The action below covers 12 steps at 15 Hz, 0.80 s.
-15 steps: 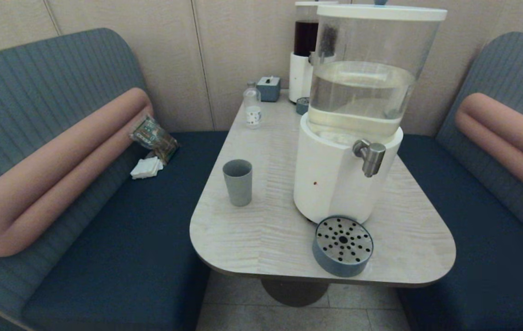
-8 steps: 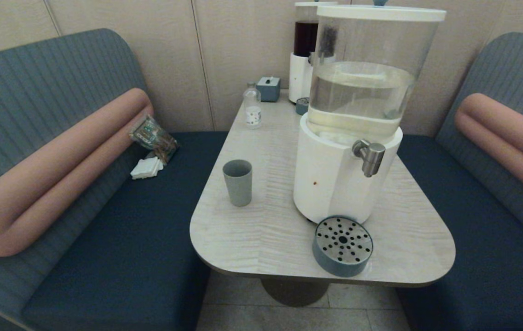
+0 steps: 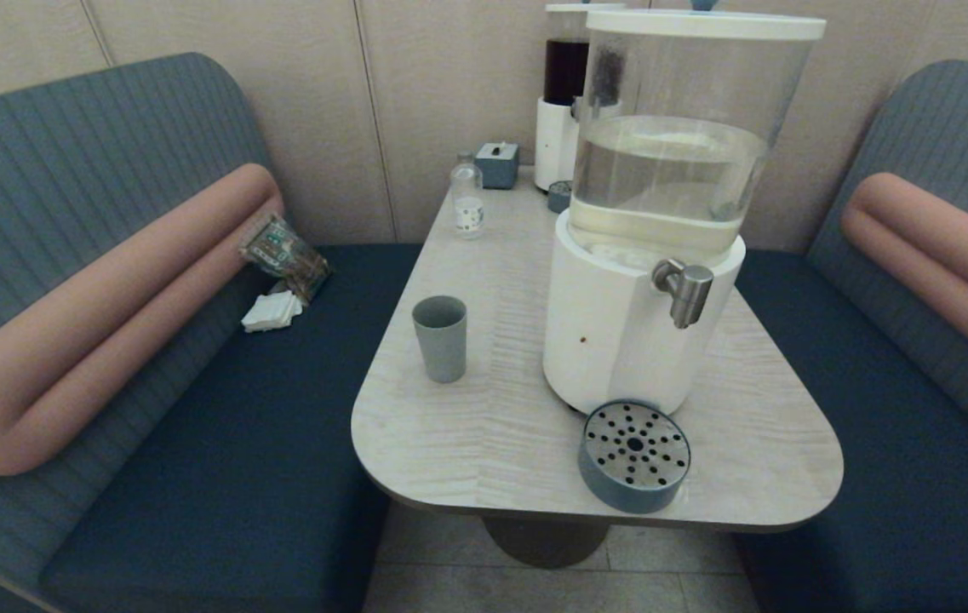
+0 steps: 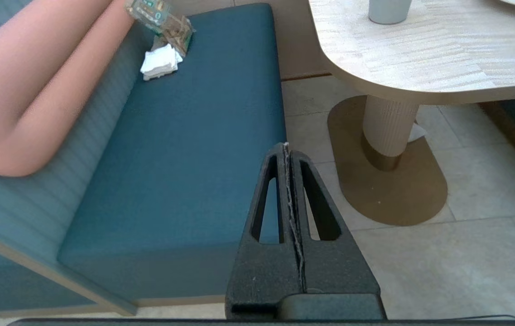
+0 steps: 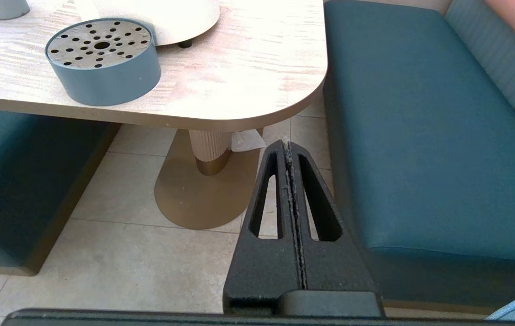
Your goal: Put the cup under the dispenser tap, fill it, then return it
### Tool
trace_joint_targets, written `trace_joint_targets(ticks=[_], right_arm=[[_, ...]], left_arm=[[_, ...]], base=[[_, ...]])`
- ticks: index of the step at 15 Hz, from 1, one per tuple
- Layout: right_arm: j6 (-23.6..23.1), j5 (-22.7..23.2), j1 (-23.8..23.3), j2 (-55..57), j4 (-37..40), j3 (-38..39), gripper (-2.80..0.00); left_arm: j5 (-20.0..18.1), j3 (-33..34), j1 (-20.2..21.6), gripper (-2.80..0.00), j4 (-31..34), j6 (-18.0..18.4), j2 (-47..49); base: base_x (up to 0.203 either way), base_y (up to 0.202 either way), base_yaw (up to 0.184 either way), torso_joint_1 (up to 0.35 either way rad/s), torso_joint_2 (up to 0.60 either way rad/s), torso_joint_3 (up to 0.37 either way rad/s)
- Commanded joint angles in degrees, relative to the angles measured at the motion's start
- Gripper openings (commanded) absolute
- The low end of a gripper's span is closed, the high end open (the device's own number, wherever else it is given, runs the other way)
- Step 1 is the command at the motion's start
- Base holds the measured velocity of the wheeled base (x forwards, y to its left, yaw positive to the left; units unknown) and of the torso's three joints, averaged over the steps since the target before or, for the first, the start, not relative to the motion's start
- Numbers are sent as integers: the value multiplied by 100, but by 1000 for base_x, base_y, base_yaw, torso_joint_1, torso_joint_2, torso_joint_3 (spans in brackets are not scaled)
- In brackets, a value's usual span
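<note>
The grey-blue cup (image 3: 440, 337) stands upright on the table's left side, to the left of the big clear-tank dispenser (image 3: 654, 213). Only the cup's base (image 4: 389, 10) shows at the edge of the left wrist view. The brushed-steel tap (image 3: 685, 291) sticks out of the dispenser's white base, nozzle pointing down, nothing beneath it but the round drip tray. My left gripper (image 4: 286, 146) is shut and empty, low over the floor beside the left bench. My right gripper (image 5: 287, 143) is shut and empty, low by the right bench. Neither arm shows in the head view.
A round blue-grey tray with a perforated metal top (image 3: 634, 455) sits near the table's (image 3: 466, 443) front edge. Farther back stand a small clear bottle (image 3: 466, 203), a grey box (image 3: 497, 163) and a slimmer dark-tank dispenser (image 3: 561, 94). Benches flank the table; a packet and napkins (image 3: 272, 311) lie on the left one.
</note>
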Motion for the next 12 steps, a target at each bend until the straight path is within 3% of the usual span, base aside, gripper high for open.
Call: trace_joint_targets(ticks=[1,12], right_arm=[[0,1,3,8,5,2,-280],[18,-8,-6,8,-13,3,-280]], left_arm=[[40,5,0,-280,2,-45,2],[43,5,0,-280,2,-101,-2]], base=[[0,0,0,0,0,0],[0,0,0,0,0,0]])
